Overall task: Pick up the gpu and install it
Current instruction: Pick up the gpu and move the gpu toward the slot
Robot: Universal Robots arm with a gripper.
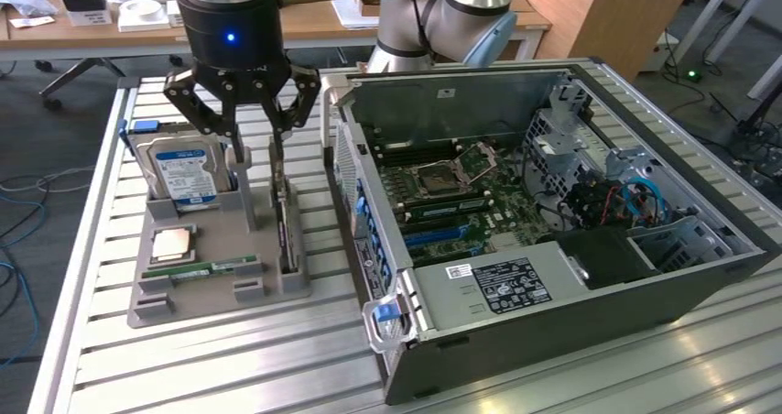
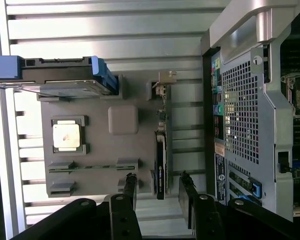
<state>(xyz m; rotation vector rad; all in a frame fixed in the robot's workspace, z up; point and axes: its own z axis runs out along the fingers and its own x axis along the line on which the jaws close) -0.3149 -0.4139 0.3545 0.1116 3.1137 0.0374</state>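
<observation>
Pick step: hand [image 1: 253,148] spread, hovering abv gpu [image 2: 160,165] upright in tray [image 1: 208,290]; grasp needs square straddle of thin card.

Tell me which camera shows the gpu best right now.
Wrist view: the gpu stands on edge in the gray holder, its whole length visible, with one end between the fingers of the open tool. The exterior view gives just a thin dark strip below the tool, face unreadable.
</observation>
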